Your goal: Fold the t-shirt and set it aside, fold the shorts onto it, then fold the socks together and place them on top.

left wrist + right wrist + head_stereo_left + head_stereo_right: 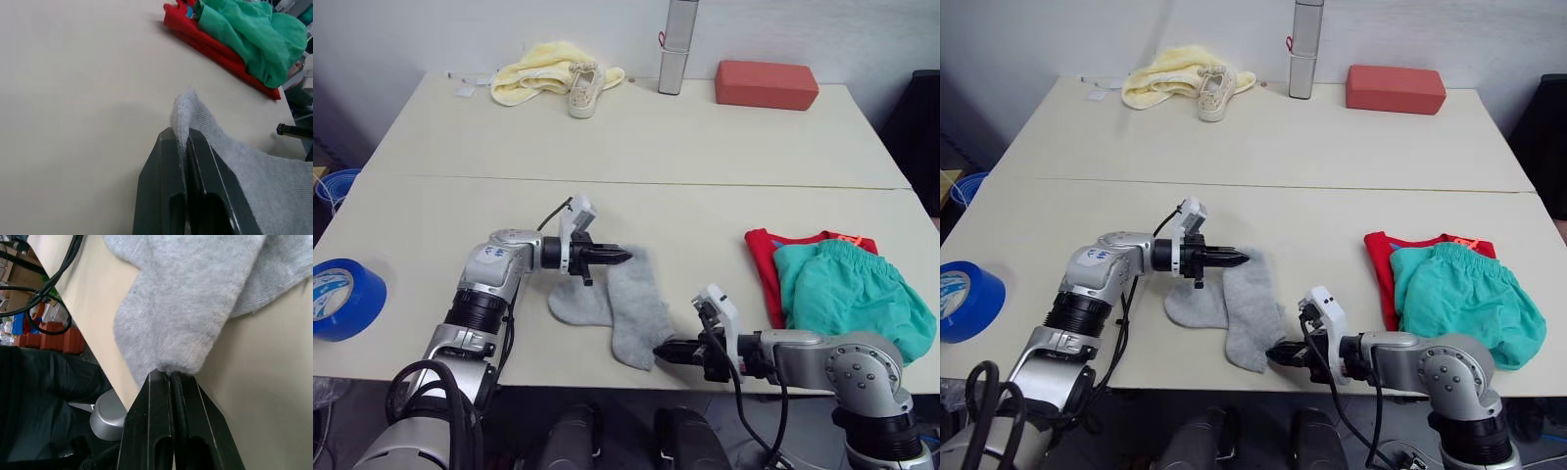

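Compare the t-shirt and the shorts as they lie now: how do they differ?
The t-shirt is bright red and lies underneath, flat against the table; the shorts are teal-green and lie on top, looser and more rumpled. Most of the t-shirt is covered, showing along two edges, while the shorts show in full. Both sit in one pile at the robot's right.

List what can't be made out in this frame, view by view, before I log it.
- t-shirt: head views, mostly covered by the shorts; its fold can't be judged.
- socks: head views, they overlap, so where one ends under the other is hidden.
- Sock edge between the left gripper fingers: left wrist view, the fingers hide it.
- Sock end in the right gripper: right wrist view, likewise hidden.
- blue tape roll: cut by the picture edge.
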You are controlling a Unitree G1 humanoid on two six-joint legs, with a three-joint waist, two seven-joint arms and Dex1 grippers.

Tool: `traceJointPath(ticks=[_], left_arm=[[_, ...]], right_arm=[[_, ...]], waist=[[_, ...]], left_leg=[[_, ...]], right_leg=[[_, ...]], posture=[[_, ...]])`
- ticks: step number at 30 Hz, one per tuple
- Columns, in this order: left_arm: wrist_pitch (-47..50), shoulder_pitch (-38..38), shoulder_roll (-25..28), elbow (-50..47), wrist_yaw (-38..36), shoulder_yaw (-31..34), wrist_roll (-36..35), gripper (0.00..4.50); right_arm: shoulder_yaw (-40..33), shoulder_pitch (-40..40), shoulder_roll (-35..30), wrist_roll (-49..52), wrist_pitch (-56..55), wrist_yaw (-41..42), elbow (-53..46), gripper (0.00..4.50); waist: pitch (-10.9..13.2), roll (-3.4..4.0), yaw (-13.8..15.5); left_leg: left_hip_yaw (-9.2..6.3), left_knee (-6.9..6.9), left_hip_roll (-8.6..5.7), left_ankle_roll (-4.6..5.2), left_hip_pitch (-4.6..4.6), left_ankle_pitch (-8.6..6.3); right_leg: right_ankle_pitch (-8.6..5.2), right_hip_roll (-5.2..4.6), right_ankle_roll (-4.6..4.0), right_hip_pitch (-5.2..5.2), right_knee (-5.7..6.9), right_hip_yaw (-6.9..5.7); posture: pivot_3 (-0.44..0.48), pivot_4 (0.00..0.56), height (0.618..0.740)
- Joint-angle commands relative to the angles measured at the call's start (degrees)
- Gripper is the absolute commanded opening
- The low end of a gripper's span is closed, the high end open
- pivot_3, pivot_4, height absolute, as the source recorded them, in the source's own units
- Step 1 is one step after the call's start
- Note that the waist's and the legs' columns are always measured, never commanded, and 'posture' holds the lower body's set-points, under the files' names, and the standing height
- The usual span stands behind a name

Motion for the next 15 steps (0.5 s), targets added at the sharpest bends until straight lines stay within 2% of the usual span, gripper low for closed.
traceJointPath(ticks=[1, 10, 15], left_arm=[[3.2, 1.6, 1.2, -6.5, 1.7, 3.4, -3.2, 0.01], [13.9, 8.1, 3.1, -19.9, 9.9, 10.7, -9.5, 0.01], [22.3, 13.5, 2.9, -29.6, 18.6, 19.4, -14.5, 0.01]], right_arm=[[-3.2, -1.6, -2.7, 3.1, -0.4, 3.3, 0.2, 0.00], [-5.1, -7.9, -6.2, 4.7, -0.4, 7.3, 5.9, 0.00], [-3.8, -12.9, -6.3, 3.6, 0.0, 9.1, 10.4, 0.00]], waist=[[0.0, 0.00, 0.0], [0.0, 0.00, 0.1], [0.0, -0.01, -0.2]], left_leg=[[-0.01, 0.00, 0.00, 0.00, 0.00, 0.00], [-0.03, 0.00, 0.00, 0.00, 0.01, 0.00], [-0.02, 0.00, 0.01, -0.01, 0.01, 0.01]], right_leg=[[0.00, 0.00, 0.00, 0.00, 0.00, -0.01], [0.00, 0.00, 0.00, 0.02, -0.01, -0.01], [0.00, 0.00, 0.00, 0.01, 0.01, 0.00]], posture=[[0.000, 0.150, 0.740], [0.000, 0.150, 0.740], [0.000, 0.150, 0.740]])
